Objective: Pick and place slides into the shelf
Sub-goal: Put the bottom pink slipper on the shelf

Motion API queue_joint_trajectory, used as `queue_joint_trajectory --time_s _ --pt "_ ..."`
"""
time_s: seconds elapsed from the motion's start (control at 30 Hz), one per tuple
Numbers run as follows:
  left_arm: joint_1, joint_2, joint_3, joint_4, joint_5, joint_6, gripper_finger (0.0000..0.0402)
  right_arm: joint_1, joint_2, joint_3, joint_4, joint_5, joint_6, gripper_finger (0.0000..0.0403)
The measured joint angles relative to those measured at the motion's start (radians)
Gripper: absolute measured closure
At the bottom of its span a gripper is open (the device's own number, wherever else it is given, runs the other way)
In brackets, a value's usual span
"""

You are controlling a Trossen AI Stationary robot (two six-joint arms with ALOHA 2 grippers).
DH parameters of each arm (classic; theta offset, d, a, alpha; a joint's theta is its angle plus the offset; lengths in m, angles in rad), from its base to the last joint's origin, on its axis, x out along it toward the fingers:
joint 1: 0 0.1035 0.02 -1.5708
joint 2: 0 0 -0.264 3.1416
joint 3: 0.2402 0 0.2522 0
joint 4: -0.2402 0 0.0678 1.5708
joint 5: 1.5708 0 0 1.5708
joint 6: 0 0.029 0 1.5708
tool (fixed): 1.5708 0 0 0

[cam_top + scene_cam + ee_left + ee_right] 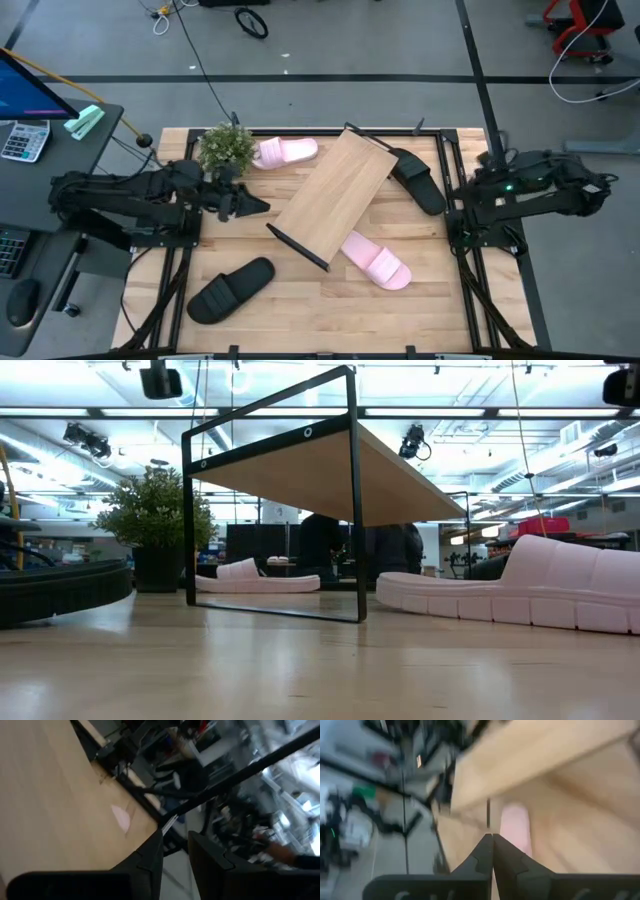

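While both claws empty, left claw (262, 206) slightly parted, right claw (492, 840) pinched: potted plant (226, 147) beside pink slide (287, 152).

Light falls evenly from above: the low view shows rows of bright ceiling strips (120, 435) across the room, blown out to white in places. The tabletop (300, 290) is brightly and softly lit in the high view, with only short, faint shadows beside the shelf (335, 190) and under the arms. In the low view the near wood is soft and out of focus, and the underside of the shelf board sits in shade. A pale sheen lies on the table's far part there. Both wrist views are heavily smeared with motion blur; the room beyond the table's edge dissolves into streaks, and only each camera's own dark fingers (492, 855) stay fairly crisp.
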Motion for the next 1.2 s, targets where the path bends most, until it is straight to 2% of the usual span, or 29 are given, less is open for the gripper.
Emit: queue_joint_trajectory --time_s 0.13,0.3,0.43,0.57,0.7,0.9,1.2 --pt "-0.014 0.07 0.055 -0.051 0.0 0.012 0.0307 0.0 0.083 -0.034 -0.053 -0.087 -0.015 0.0389" --pt "-0.018 0.114 0.066 -0.057 -0.009 -0.002 0.0308 0.001 0.136 -0.106 -0.043 -0.153 0.002 0.0389" --pt "-0.017 0.129 0.067 -0.056 -0.015 -0.005 0.0314 0.023 0.136 -0.185 0.0 -0.205 0.065 0.0389" --pt "-0.017 0.128 0.067 -0.055 -0.023 -0.002 0.0319 0.096 0.131 -0.238 0.051 -0.208 0.177 0.0389" --pt "-0.017 0.125 0.067 -0.056 -0.035 0.025 0.0318 0.209 0.133 -0.281 0.145 -0.139 0.354 0.0389" --pt "-0.016 0.125 0.067 -0.063 -0.035 0.081 0.0317 0.429 0.189 -0.322 0.252 0.067 0.671 0.0389" --pt "-0.015 0.125 0.067 -0.063 -0.035 0.182 0.0322 0.728 0.442 -0.327 0.445 0.313 1.126 0.0389"
